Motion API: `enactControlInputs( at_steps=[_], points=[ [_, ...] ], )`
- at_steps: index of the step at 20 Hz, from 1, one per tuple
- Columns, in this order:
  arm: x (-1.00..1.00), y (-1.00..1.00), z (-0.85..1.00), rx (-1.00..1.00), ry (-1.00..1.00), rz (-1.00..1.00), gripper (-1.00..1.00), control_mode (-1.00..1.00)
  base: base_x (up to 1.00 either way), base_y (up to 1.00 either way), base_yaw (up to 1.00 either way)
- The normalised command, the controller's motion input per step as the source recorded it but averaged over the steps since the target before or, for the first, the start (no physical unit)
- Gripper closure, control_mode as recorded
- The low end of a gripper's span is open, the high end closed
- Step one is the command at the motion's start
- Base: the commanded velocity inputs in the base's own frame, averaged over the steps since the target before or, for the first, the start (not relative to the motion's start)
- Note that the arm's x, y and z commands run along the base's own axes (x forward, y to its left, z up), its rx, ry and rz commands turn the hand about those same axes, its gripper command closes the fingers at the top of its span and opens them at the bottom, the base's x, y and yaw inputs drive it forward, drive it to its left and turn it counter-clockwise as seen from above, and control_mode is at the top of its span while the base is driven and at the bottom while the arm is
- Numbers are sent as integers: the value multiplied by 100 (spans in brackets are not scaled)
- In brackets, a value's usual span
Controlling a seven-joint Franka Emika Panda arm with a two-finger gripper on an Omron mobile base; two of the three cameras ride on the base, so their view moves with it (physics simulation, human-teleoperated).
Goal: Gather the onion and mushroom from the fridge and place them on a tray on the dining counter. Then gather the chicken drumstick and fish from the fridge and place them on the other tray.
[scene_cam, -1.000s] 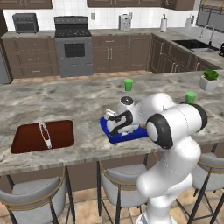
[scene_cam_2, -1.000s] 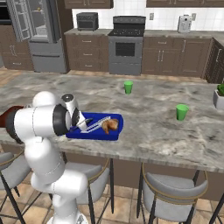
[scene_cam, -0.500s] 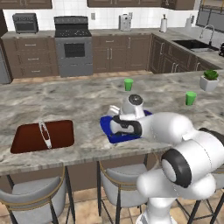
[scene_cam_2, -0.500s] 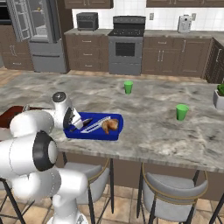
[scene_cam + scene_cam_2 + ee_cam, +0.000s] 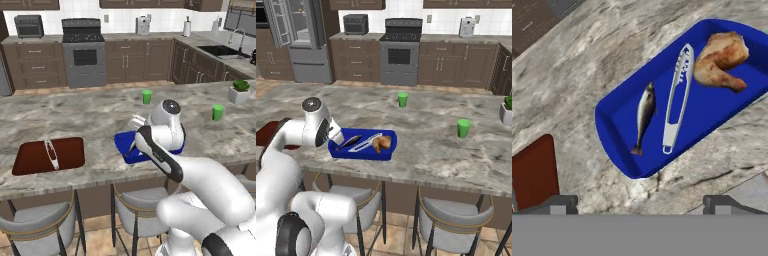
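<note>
On the grey speckled dining counter lies the bright blue tray. It holds a slim silvery fish, white tongs and the golden chicken drumstick; the same fish and drumstick show in the right base view. My gripper hovers open above the tray's near-left end, its fingertips wide apart with nothing between them. The dark red-brown tray sits to the left. The fridge stands far back. The onion is out of view.
White tongs lie on the red-brown tray. Two green cups and a potted plant stand on the counter's far side. Stools line the near edge.
The arm's elbow and upper links have dropped down and back from the counter. The hand stays over the blue tray's left end, and the fish and drumstick have not moved.
</note>
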Motion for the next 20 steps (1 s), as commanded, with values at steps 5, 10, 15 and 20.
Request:
enactControlInputs(
  at_steps=[5,10,15,20],
  points=[
    [-78,0,81,0,5,4,-100,-100,0,0,0],
    [-84,0,67,0,7,2,-100,-100,0,0,0],
    [-99,-4,50,0,3,2,-100,-100,0,0,0],
    [-100,-9,35,-4,0,2,-100,-100,0,0,0]
  ],
)
